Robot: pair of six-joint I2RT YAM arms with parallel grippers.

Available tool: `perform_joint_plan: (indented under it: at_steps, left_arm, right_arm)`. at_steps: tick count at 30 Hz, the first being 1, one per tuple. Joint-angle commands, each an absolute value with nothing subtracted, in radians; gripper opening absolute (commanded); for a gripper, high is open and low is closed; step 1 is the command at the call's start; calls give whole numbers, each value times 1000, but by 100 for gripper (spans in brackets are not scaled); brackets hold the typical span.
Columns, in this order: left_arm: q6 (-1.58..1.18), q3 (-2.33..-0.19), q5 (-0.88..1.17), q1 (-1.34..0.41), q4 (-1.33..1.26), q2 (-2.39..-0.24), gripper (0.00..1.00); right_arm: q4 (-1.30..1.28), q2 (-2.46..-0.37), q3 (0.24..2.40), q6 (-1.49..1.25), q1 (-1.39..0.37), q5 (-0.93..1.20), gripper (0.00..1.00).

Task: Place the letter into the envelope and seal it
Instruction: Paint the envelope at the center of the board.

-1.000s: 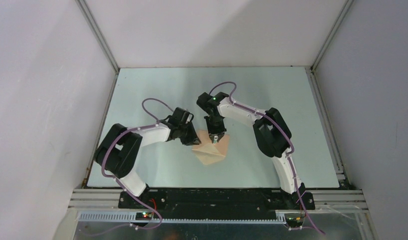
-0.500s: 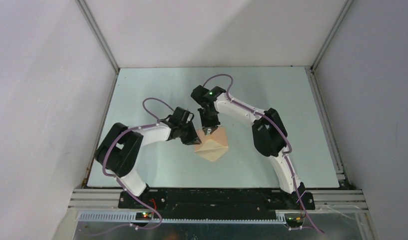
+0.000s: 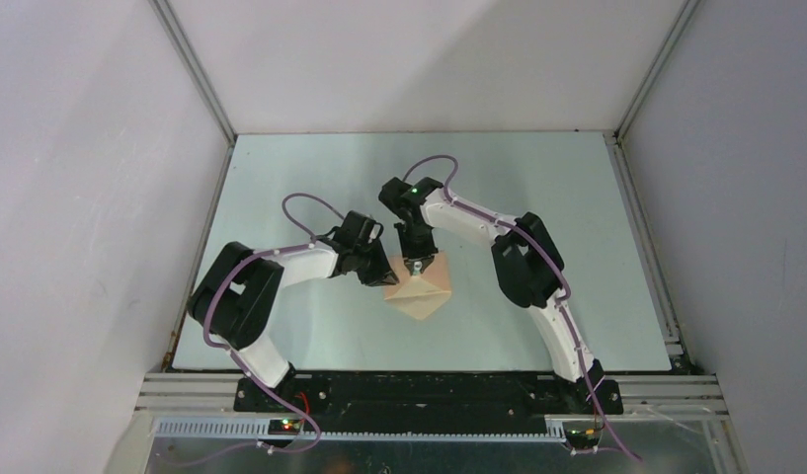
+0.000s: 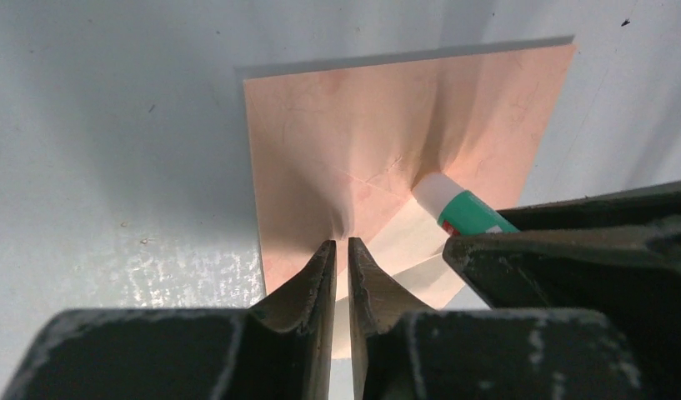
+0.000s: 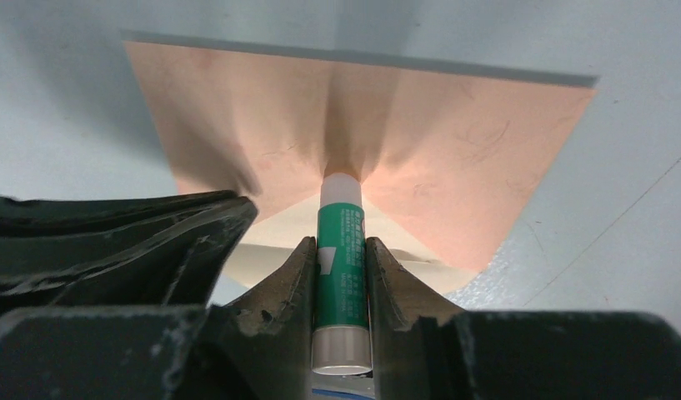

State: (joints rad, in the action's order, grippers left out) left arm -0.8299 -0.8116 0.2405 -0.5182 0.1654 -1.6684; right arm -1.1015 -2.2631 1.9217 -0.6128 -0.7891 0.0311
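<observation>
The tan envelope [image 3: 426, 294] lies as a diamond on the table between both arms, peach outside [image 4: 387, 125] with a paler cream inside showing near the jaws [image 5: 270, 242]. My left gripper [image 3: 387, 277] is shut at its left side, and the paper puckers at the tips. My right gripper [image 3: 416, 263] is shut on a green glue stick [image 5: 341, 218], whose white tip presses into the envelope's crease. The stick also shows in the left wrist view [image 4: 463, 212]. The letter does not show as a separate sheet.
The pale blue-grey table [image 3: 310, 178] is boxed in by white walls on three sides, with aluminium rails [image 3: 666, 296] along its edges. Purple cables [image 3: 305, 200] loop above both wrists. The two grippers sit close together over the envelope.
My right gripper has moved left and a little farther back across the envelope with the glue stick. The envelope's top now looks flatter. The left arm has not moved.
</observation>
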Motion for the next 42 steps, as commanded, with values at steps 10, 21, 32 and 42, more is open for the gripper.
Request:
perform_joint_plan:
  at_steps: [10, 21, 32, 42]
  left_arm:
    - [-805, -782, 203, -523, 180, -1715, 17]
    - [-805, -774, 212, -523, 168, -1720, 17]
    - [-807, -764, 216, -523, 161, -1721, 17]
    - [-805, -762, 217, -523, 161, -1715, 17]
  right_arm:
    - [-1143, -2312, 1969, -592, -791, -13, 0]
    - [-1176, -2390, 2124, -596, -841, 37, 0]
    - [-1114, -2280, 1876, -590, -741, -49, 0]
    - [-1129, -2308, 1938, -581, -747, -36, 0]
